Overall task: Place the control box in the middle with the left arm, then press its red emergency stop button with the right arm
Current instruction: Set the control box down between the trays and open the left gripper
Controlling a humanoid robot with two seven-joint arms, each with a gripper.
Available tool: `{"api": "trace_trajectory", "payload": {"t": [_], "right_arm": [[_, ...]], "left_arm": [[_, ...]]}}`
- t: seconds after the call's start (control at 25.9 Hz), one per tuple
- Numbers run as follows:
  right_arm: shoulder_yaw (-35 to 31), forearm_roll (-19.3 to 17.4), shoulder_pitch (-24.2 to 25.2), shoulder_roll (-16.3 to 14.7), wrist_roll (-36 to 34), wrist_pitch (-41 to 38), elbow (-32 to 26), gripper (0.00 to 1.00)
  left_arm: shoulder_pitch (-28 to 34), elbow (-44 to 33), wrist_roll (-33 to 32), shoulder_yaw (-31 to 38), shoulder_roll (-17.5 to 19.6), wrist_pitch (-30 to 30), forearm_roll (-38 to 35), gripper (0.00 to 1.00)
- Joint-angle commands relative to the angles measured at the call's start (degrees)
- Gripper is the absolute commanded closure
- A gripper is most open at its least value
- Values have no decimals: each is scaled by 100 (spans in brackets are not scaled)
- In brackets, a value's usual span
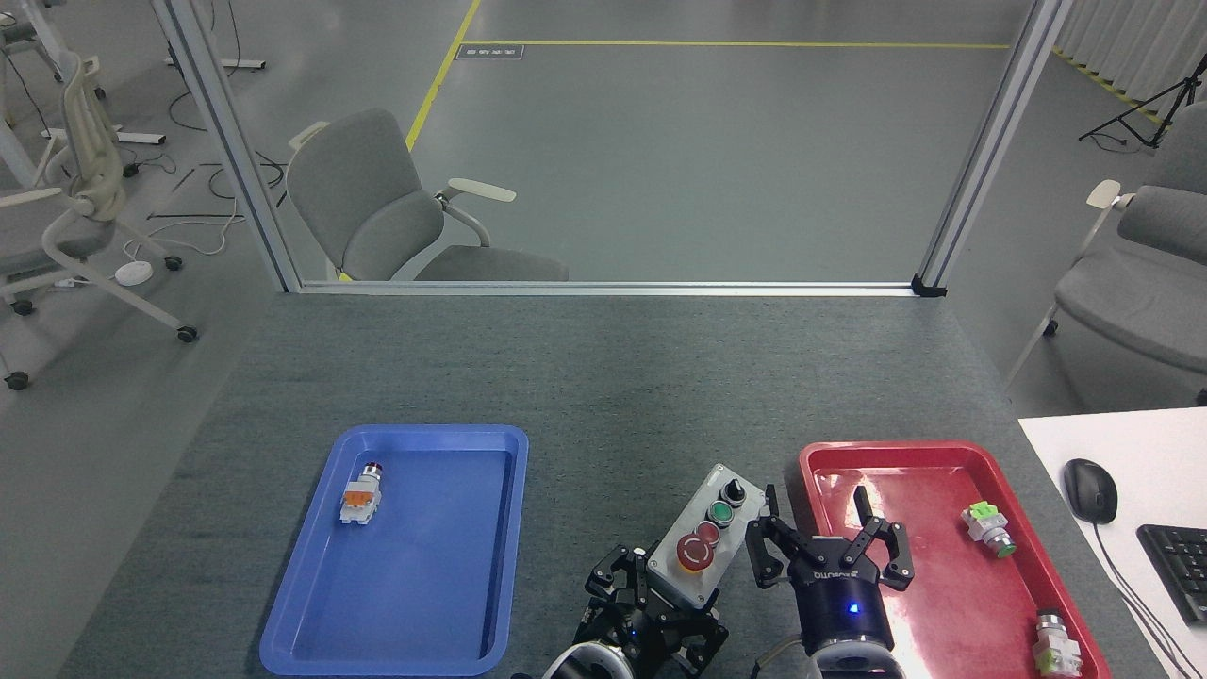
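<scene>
The control box [698, 517], light grey with a row of buttons, lies slanted over the dark felt tabletop just left of the red tray. Its red emergency stop button [696, 554] is at the near end of the row. My left gripper [663, 594] is shut on the box's near end, low in the view. My right gripper [816, 514] stands open and empty right beside the box, over the red tray's left rim. The middle [622, 415] of the table is bare felt. I cannot tell whether the box rests on the felt.
The blue tray [424, 432] at the left holds a loose orange-and-white push-button part [360, 495]. The red tray [886, 449] at the right holds two green-and-white parts [987, 526] [1054, 644]. A mouse [1090, 490] and keyboard [1179, 566] sit on a white desk at far right.
</scene>
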Motion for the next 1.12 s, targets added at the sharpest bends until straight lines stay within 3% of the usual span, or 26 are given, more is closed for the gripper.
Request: {"api": "trace_trajectory", "payload": {"t": [0.0, 0.58, 0.73, 0.85, 1.0, 1.08], "right_arm": [[-6, -9, 7, -6, 7, 4, 0, 2], [12, -61, 16, 21, -2, -5, 0, 3], [20, -70, -37, 12, 16, 4, 0, 3], [29, -70, -54, 21, 33, 13, 0, 3], [38, -70, -46, 12, 42, 30, 0, 3], [38, -79, -37, 12, 42, 30, 0, 3]], "left_arm": [[-198, 214, -3, -164, -9, -13, 239, 100], [-365, 522, -29, -454, -9, -100, 397, 100], [-365, 522, -47, -462, -9, -56, 397, 79], [-373, 522, -47, -462, -9, -30, 388, 56], [-382, 513, -55, -462, -9, 23, 388, 32], [-382, 504, -47, -454, -9, 58, 388, 29]]}}
